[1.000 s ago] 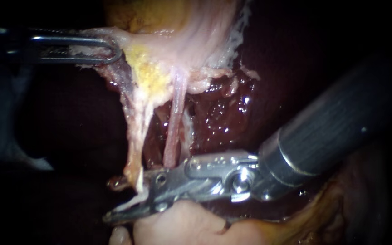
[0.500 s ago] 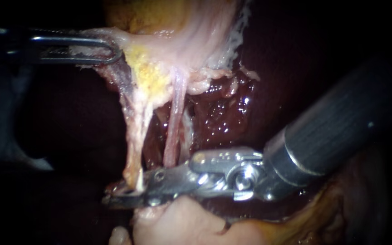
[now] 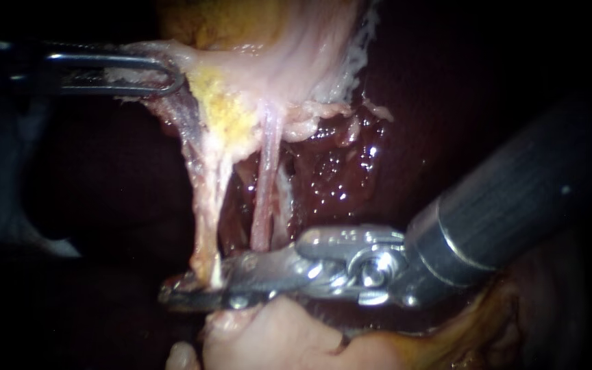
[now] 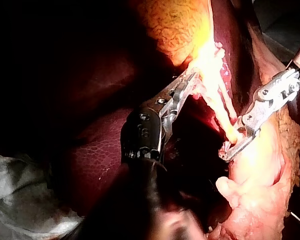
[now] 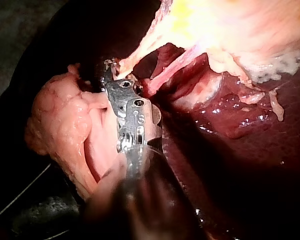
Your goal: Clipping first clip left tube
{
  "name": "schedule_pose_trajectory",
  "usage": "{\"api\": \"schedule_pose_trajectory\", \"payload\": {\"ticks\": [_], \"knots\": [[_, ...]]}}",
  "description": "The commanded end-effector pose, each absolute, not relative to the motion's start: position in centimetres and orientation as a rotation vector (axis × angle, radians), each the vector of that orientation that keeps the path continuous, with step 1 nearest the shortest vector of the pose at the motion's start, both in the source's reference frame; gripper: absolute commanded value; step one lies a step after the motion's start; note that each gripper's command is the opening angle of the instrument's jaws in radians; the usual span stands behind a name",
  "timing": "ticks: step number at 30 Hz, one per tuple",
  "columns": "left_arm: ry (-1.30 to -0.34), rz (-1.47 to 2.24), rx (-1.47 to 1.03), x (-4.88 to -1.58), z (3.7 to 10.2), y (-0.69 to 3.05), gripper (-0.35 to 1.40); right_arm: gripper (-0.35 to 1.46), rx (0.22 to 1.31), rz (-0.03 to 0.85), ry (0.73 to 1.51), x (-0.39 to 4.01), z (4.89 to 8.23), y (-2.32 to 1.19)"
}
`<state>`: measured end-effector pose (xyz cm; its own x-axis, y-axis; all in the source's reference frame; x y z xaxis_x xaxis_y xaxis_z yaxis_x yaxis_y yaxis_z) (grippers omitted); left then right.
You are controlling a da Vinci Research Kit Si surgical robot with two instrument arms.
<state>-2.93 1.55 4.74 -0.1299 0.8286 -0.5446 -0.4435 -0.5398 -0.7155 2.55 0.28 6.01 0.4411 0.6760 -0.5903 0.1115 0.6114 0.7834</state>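
Endoscope view: right instrument [image 3: 190,291] has its 2 jaws clamped across the lower end of the left tube [image 3: 203,205]. Left instrument [image 3: 162,74] jaws grip the gallbladder [image 3: 296,55].

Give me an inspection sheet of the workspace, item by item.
Surface: liver, dark red and wet.
Job's things: left tube taut from gallbladder down to right instrument; right tube beside it, free; clip not discernible.
Clutter: nothing seen.
Instruments: left instrument jaws shut on gallbladder tissue; right instrument jaws shut on left tube.
Cables: one thin pale line on dark ground, kind unclear.
Surroundings: pale cloth beside the liver; pale fatty tissue under the right jaws.
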Motion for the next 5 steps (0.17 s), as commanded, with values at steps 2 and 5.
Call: {"api": "schedule_pose_trajectory", "payload": {"ticks": [2,5], "knots": [[-0.485,1.802,-1.228,-2.93,4.75,1.55,-0.35,-0.35,0.871,0.411,1.080,2.55,6.01,0.28],[-0.485,1.802,-1.228,-2.92,4.76,1.56,-0.35,-0.35,0.870,0.410,1.080,2.55,6.02,0.28]]}}
